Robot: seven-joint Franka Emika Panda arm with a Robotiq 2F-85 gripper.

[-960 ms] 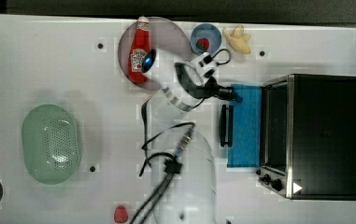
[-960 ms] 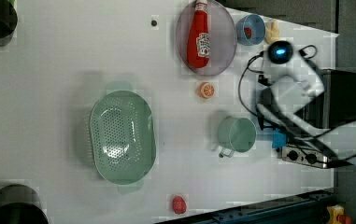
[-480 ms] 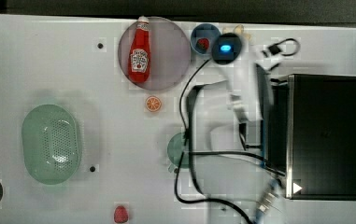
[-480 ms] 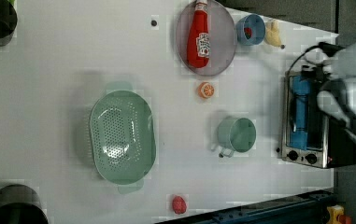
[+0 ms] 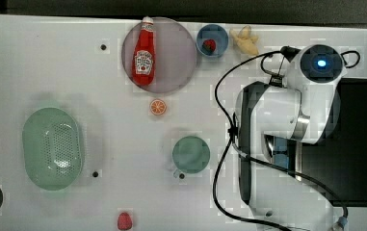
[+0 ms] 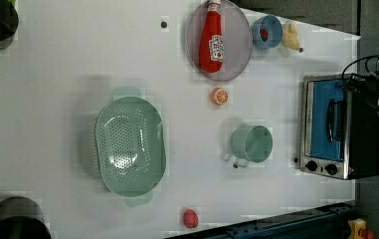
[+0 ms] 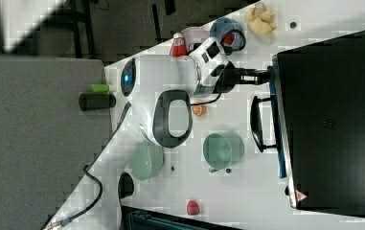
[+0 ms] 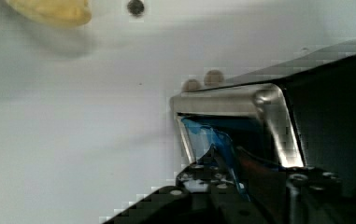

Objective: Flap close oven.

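Door [image 6: 325,119] looks nearly flush with the oven [image 7: 333,120]; pincer [image 7: 262,74] at its top edge, can't tell its gap; push gently, squarely.

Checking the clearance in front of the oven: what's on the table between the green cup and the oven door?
Nothing: in the left view, bare white table separates the green cup from the oven's flap.
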